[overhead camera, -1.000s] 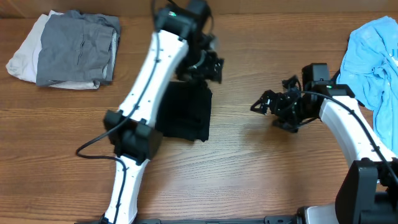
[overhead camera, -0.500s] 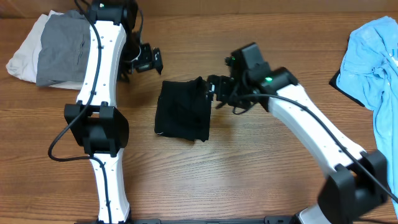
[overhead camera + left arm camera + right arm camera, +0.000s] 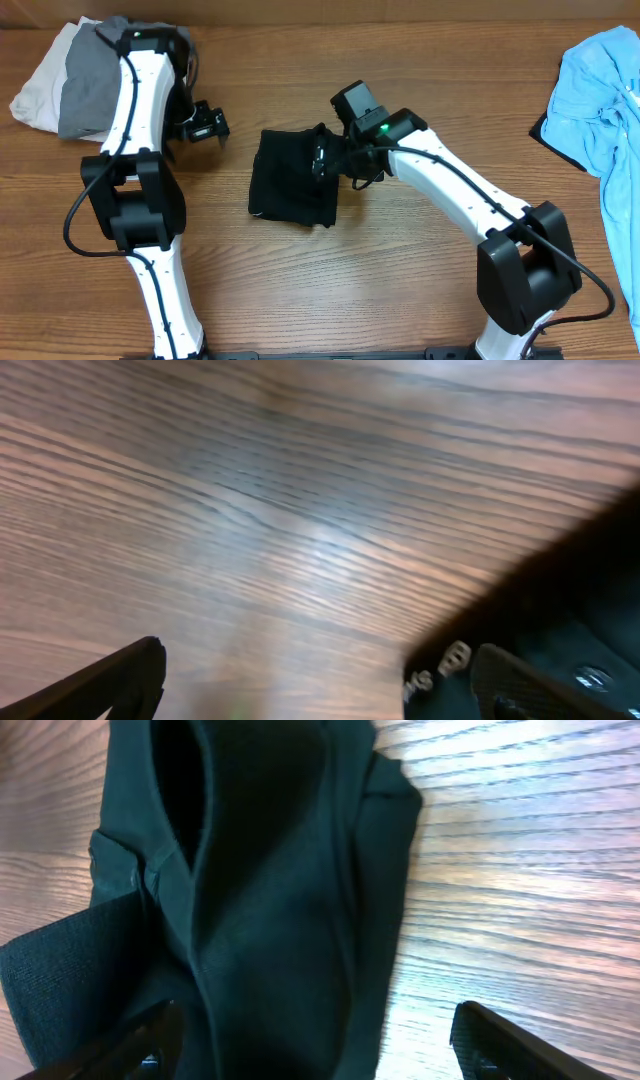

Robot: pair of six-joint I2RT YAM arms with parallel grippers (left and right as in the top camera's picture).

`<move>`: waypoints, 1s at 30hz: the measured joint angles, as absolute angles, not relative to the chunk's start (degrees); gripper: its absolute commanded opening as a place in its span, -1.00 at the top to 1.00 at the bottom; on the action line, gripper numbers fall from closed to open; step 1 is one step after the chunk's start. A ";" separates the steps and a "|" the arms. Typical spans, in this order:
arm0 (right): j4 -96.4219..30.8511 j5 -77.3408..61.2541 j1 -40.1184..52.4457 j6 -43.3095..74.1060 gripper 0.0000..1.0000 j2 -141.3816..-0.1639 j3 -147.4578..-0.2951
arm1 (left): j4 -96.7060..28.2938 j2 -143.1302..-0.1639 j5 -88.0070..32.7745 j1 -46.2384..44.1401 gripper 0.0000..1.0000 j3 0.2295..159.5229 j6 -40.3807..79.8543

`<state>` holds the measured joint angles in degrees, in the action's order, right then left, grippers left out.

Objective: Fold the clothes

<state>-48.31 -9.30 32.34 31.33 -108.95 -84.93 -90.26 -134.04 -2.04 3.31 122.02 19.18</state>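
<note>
We judged the limp black shirt [image 3: 290,185] best pinched at its two o'clock edge, where our right gripper [image 3: 325,160] hung wide open.

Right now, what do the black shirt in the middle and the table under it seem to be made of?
Black shirt: soft, matte knit cloth, probably cotton or a blend; it folds limply and a fine weave shows close up. Table: brown wood grain with a slight sheen from reflected light; whether it is solid wood, veneer or printed laminate cannot be told.
</note>
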 measured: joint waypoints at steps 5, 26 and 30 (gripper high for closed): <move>-47.72 -8.49 34.33 31.33 -0.79 -110.10 -85.08 | -88.09 -134.04 -1.87 3.05 -1.00 119.13 19.18; -47.27 -2.46 35.22 31.57 0.24 -115.31 -86.54 | -87.05 -134.04 -1.87 2.98 -1.00 117.45 19.18; -49.32 0.38 34.44 31.51 0.39 -115.31 -87.77 | -86.94 -134.04 -1.87 2.98 -0.99 117.45 19.18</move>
<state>-49.32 0.38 34.44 31.51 -115.31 -87.77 -86.94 -134.04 -1.87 2.98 117.45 19.18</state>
